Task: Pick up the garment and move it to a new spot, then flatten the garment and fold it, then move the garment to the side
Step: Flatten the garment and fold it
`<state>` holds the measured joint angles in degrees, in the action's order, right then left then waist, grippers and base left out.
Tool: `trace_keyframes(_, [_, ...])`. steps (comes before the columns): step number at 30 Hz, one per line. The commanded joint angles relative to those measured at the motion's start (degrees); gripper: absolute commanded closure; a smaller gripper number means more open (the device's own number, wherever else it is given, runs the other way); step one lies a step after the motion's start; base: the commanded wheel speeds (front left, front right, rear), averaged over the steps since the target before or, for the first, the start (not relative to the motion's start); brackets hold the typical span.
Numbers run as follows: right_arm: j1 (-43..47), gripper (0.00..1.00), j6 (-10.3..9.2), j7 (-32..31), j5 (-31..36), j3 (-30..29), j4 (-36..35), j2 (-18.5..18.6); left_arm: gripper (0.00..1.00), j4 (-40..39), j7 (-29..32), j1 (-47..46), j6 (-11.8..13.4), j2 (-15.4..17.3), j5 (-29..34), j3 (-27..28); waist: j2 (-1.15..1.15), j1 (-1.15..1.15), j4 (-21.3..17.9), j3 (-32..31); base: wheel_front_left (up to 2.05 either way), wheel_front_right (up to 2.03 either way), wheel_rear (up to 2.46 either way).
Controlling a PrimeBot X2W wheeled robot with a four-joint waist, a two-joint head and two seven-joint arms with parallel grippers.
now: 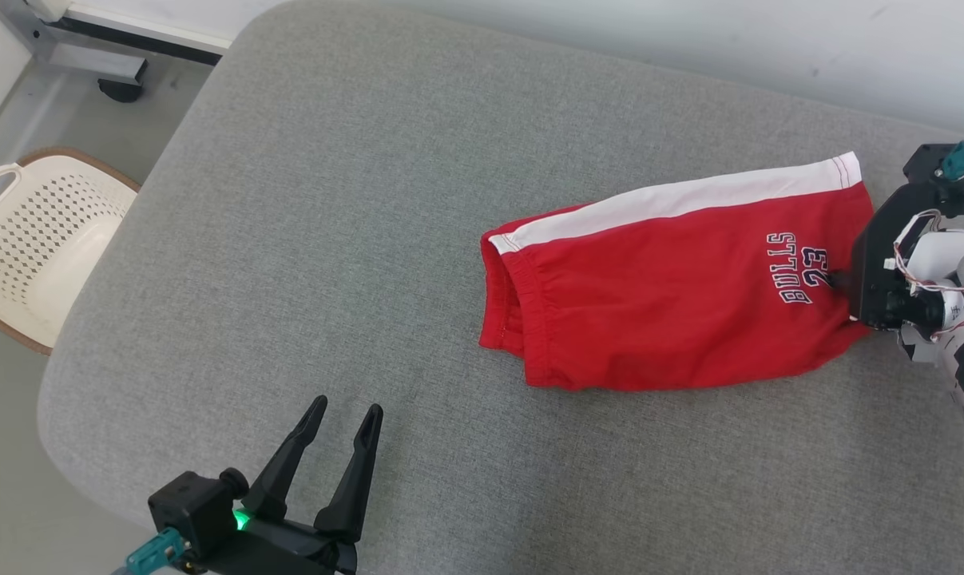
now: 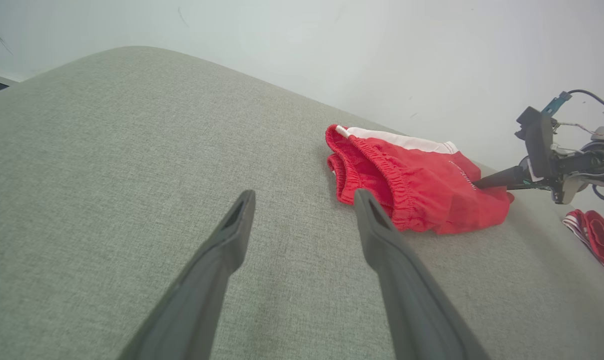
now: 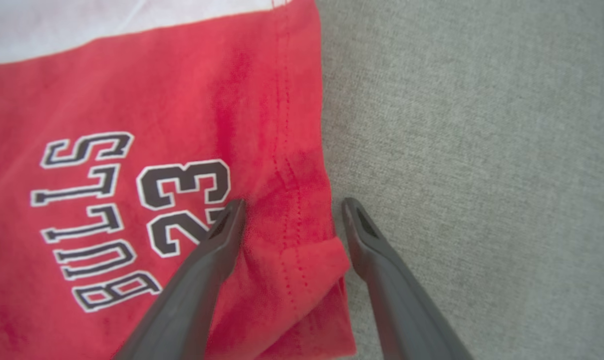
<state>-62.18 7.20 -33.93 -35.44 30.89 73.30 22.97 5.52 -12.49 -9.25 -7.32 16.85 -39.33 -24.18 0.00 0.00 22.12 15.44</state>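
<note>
The garment (image 1: 673, 295) is a pair of red shorts with a white side stripe and "BULLS 23" printed on it. It lies folded flat on the grey padded table (image 1: 370, 200), right of centre, waistband toward the left. My right gripper (image 3: 289, 207) stands open astride the leg hem at the shorts' right end: one finger rests over the print, the other on the bare table beside the hem. From the head view that gripper (image 1: 837, 279) comes in from the right. My left gripper (image 1: 347, 405) is open and empty near the front edge, well left of the shorts (image 2: 417, 185).
A white perforated basket (image 1: 34, 239) stands on the floor left of the table. Another red, striped cloth (image 2: 597, 240) lies on the table beyond the right arm. A wall runs along the table's far side, and a metal frame foot (image 1: 118, 80) is at the back left.
</note>
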Motion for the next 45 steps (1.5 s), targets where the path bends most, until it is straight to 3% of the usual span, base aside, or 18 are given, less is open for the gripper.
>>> trace_keyframes(1, [3.73,0.0,0.51,-0.65,0.47,0.57,1.18,-1.68,0.0,0.22,0.16,0.17,0.02,0.03,-0.44,-0.14,0.0,0.0,0.07,-0.31,0.0,0.0,0.0])
trace_keyframes(2, [3.9,0.33,0.51,-0.05,1.1,0.44,1.14,-1.16,0.0,0.22,0.2,0.12,0.02,-0.02,-0.52,-0.21,0.0,0.0,0.11,-0.38,0.0,0.0,0.0])
trace_keyframes(3, [3.96,0.73,0.51,0.57,1.71,0.22,1.15,-0.72,0.0,0.27,0.21,0.08,0.02,-0.08,-0.56,-0.29,0.0,0.0,0.16,-0.44,0.0,0.0,0.0])
trace_keyframes(5, [3.95,1.0,0.37,1.97,2.84,-0.61,1.18,0.33,0.0,0.44,0.26,0.14,0.02,-0.2,-0.64,-0.54,0.0,0.0,0.22,-0.52,0.0,0.0,0.0])
trace_keyframes(11, [5.5,1.0,0.17,3.97,6.36,-4.4,1.32,2.73,0.0,1.18,0.37,0.42,0.15,-0.35,-0.78,-1.02,0.0,0.0,0.15,-1.45,0.0,0.0,0.0])
trace_keyframes(23, [7.17,1.0,0.23,8.25,11.01,-11.11,1.03,-1.44,0.0,1.7,0.91,0.26,0.33,-0.22,-1.28,-1.77,0.0,0.0,-1.47,-3.18,0.0,0.0,0.0])
trace_keyframes(24, [6.84,0.04,0.23,9.35,10.83,-11.9,0.94,-1.85,0.0,1.67,0.94,0.18,0.38,-0.23,-1.28,-1.83,0.0,0.0,-1.53,-3.13,0.0,0.0,0.0])
trace_keyframes(25, [6.58,0.0,0.23,10.38,10.81,-12.69,0.89,-2.26,0.0,1.6,0.93,0.12,0.4,-0.19,-1.23,-1.88,0.0,0.0,-1.56,-3.01,0.0,0.0,0.0])
trace_keyframes(35, [2.69,0.0,0.23,16.61,16.93,-18.97,0.73,-0.18,0.0,1.53,0.42,-0.21,0.42,-0.34,-1.32,-2.45,0.0,0.0,-0.94,-1.95,0.0,0.0,0.0])
trace_keyframes(39, [1.78,0.0,0.23,14.93,21.28,-22.63,0.72,0.96,0.0,1.82,0.5,0.08,0.47,-0.09,-1.47,-2.36,0.0,0.0,-0.95,-2.46,0.0,0.0,0.0])
trace_keyframes(45, [1.78,0.0,0.23,10.59,27.68,-27.17,0.73,-0.55,0.0,1.71,0.66,-0.47,0.48,-0.42,-1.3,-3.09,0.0,0.0,-0.99,-1.84,0.0,0.0,0.0])
